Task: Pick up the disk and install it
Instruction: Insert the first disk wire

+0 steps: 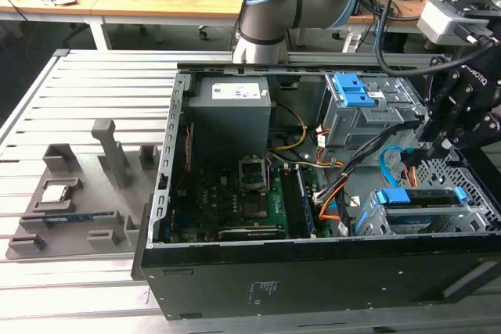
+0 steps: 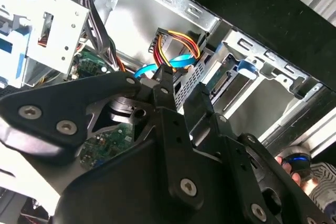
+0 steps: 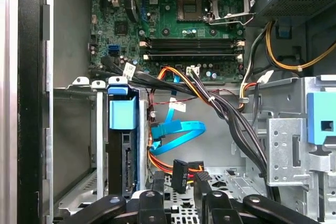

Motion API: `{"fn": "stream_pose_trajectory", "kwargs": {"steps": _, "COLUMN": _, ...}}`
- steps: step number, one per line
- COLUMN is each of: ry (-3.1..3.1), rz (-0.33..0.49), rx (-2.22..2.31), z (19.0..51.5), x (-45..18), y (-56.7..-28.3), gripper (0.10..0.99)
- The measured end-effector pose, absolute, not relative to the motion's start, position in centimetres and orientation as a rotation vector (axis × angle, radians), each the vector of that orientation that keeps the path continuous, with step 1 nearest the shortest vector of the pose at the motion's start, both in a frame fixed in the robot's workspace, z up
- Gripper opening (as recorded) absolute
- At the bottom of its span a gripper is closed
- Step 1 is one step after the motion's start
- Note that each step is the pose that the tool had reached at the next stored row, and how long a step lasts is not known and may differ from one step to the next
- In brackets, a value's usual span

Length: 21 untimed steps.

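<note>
Disk (image 1: 419, 202) sits in lower drive cage of PC case (image 1: 313, 279), blue frame (image 3: 123, 113) showing. Tool (image 1: 427, 146) hovers beside the cage, fingers near-closed, holding nothing. Judged rigid, dense, shock-sensitive; grip frame edges, not label.

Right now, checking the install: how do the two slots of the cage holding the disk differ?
The filled slot holds the blue-framed disk; the empty slot shows only bare metal. The filled slot carries a blue tab; the empty slot has none. Both sit side by side in one metal cage.
</note>
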<state>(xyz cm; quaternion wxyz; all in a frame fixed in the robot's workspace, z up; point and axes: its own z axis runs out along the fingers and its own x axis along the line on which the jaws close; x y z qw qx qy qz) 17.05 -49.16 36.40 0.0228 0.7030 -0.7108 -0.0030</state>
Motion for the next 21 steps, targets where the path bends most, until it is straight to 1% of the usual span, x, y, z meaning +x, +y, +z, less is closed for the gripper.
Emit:
{"fn": "stream_pose_trajectory", "kwargs": {"steps": 6, "ry": -2.192, "rz": 0.012, "rx": 2.167, "z": 35.3, "x": 16.8, "y": -48.7, "gripper": 0.361}}
{"fn": "stream_pose_trajectory", "kwargs": {"steps": 10, "ry": -2.186, "rz": 0.026, "rx": 2.161, "z": 35.3, "x": 16.8, "y": -48.7, "gripper": 0.361}}
{"fn": "stream_pose_trajectory", "kwargs": {"steps": 11, "ry": -2.186, "rz": 0.026, "rx": 2.161, "z": 35.3, "x": 16.8, "y": -48.7, "gripper": 0.345}}
{"fn": "stream_pose_trajectory", "kwargs": {"steps": 13, "ry": -2.186, "rz": 0.026, "rx": 2.160, "z": 35.3, "x": 16.8, "y": -48.7, "gripper": 0.216}}
{"fn": "stream_pose_trajectory", "kwargs": {"steps": 14, "ry": -2.185, "rz": 0.027, "rx": 2.160, "z": 35.3, "x": 16.8, "y": -48.7, "gripper": 0.169}}
{"fn": "stream_pose_trajectory", "kwargs": {"steps": 16, "ry": -2.185, "rz": 0.027, "rx": 2.160, "z": 35.3, "x": 16.8, "y": -48.7, "gripper": 0.169}}
{"fn": "stream_pose_trajectory", "kwargs": {"steps": 21, "ry": -2.186, "rz": 0.025, "rx": 2.161, "z": 35.2, "x": 16.8, "y": -52.8, "gripper": 0.169}}
